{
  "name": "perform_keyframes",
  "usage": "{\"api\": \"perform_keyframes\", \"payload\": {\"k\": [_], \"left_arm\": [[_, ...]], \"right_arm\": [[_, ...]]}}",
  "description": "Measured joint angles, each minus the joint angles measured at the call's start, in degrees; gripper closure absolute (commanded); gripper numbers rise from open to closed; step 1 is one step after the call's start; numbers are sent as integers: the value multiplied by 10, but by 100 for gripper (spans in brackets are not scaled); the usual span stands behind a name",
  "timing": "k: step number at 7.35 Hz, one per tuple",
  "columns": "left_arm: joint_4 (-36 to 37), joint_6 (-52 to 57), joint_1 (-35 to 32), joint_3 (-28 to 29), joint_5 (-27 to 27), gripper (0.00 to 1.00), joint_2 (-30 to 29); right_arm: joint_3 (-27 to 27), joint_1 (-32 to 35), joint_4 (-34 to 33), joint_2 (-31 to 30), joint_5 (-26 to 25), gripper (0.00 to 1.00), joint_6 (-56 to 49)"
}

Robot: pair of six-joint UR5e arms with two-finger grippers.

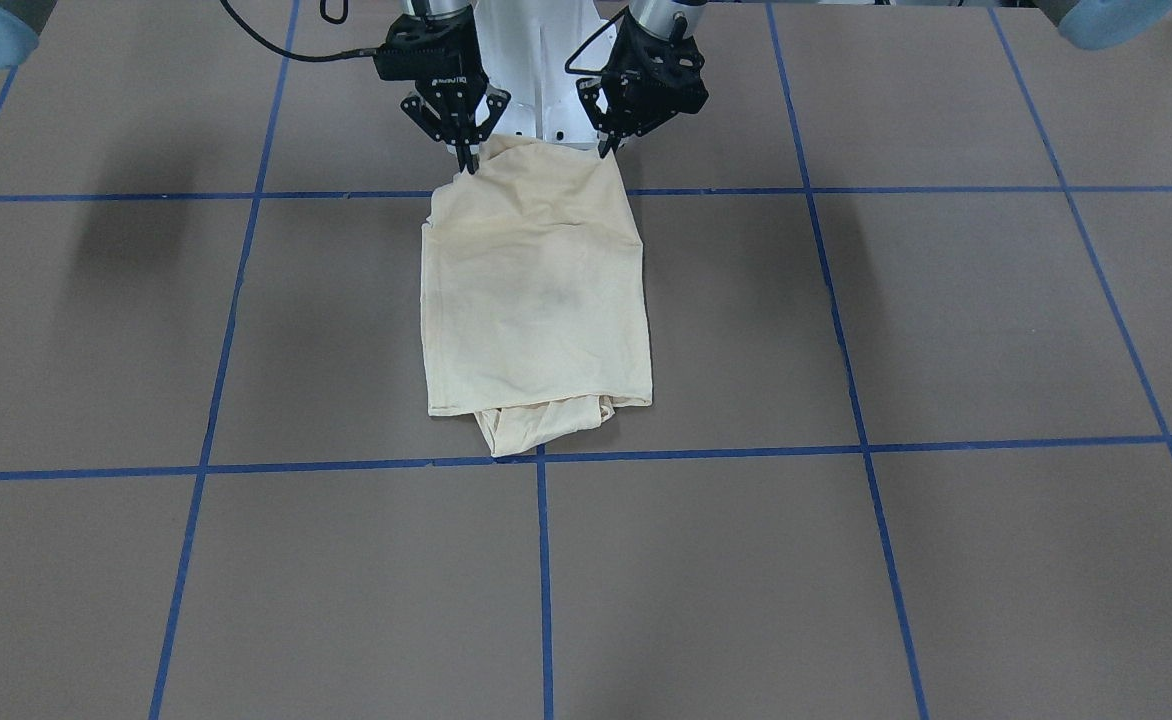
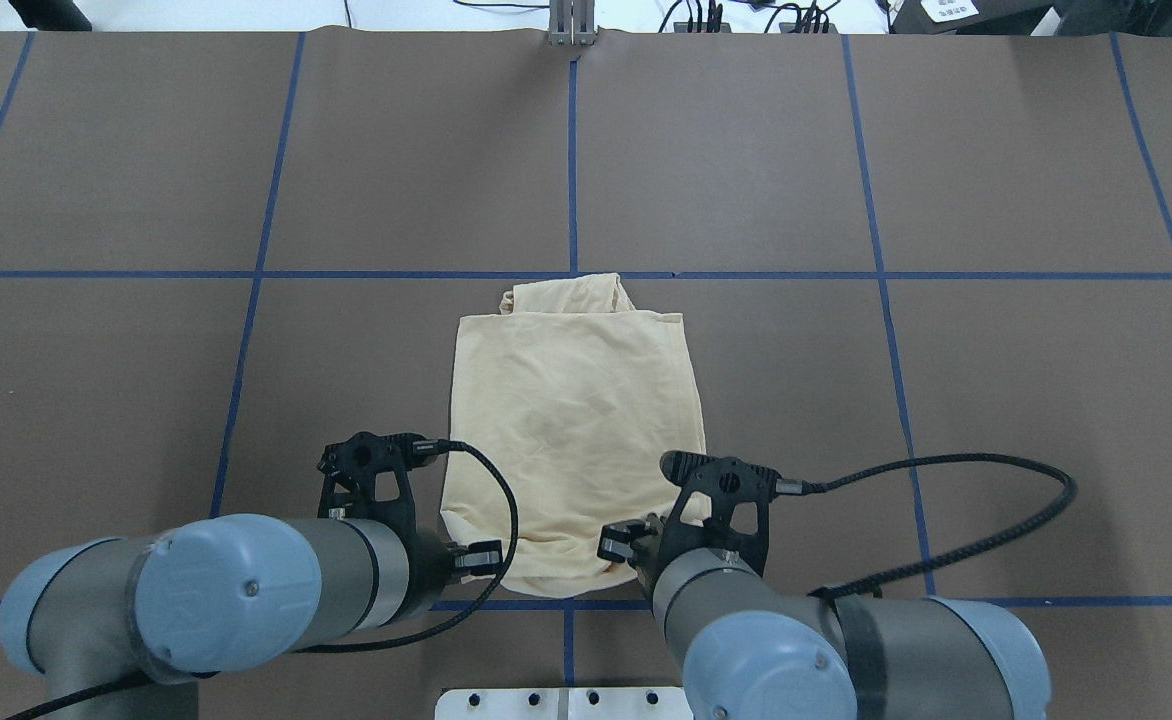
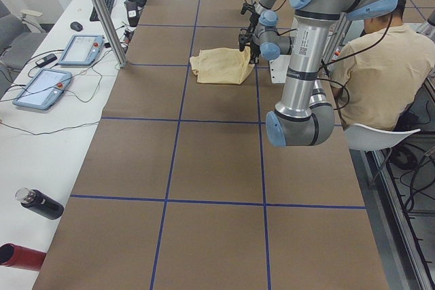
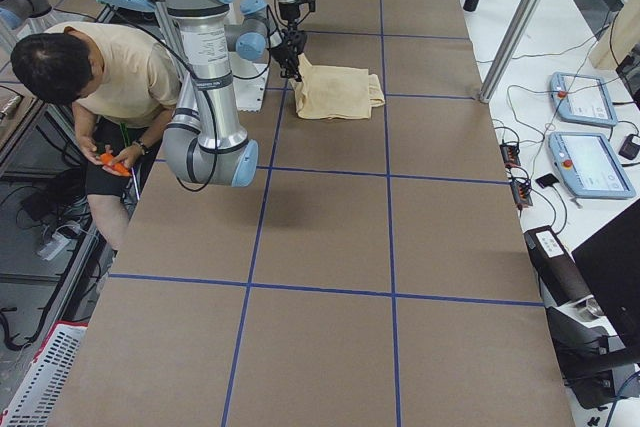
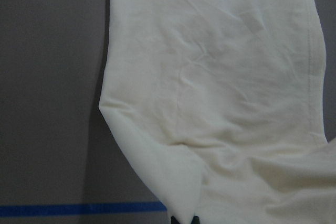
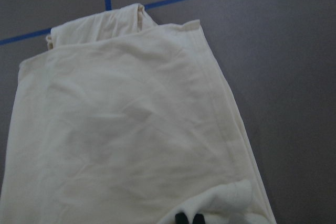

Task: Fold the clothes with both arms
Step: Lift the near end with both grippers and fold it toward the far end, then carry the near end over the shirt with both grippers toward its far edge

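Observation:
The pale cream-yellow shirt [image 1: 536, 290] lies folded into a tall rectangle mid-table, its print hidden, with a bunched part sticking out at its far end [image 2: 571, 293]. Both grippers are at its near edge by the robot base. My left gripper [image 1: 605, 150] is shut on the near left corner, which shows in the left wrist view [image 5: 184, 220]. My right gripper [image 1: 466, 163] is shut on the near right corner and holds it slightly raised, which shows in the right wrist view [image 6: 188, 217]. In the overhead view the shirt [image 2: 576, 400] lies between the left gripper [image 2: 476, 556] and the right gripper [image 2: 621, 540].
The white base pedestal [image 1: 536, 80] stands just behind the grippers. Blue tape lines [image 1: 543, 560] grid the brown table. A seated person [image 3: 380, 66] is beside the robot. Control pendants [image 3: 75, 49] and a dark bottle [image 3: 37, 203] lie on the side bench.

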Motion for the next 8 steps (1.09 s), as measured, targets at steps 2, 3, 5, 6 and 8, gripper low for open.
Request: {"api": "perform_keyframes", "payload": {"k": [2,3,5,6,8], "left_arm": [[0,18,-46,36,1,100,-25],[0,33,-67,43,1,100,-33],[-1,64,-105,54,0,100,-43],[-1,76,-121,70,0,100,-56],[-9,99,-146,116,0,100,-81]], "right_arm": [[-24,49,0,23,1,100,-18],[-36,65,0,38,1,100,-23],[-68,91,0,68,2,100,-35],[-85,103,0,77,4,100,-41],[-145,129,40,94,18,100,-60]]}}
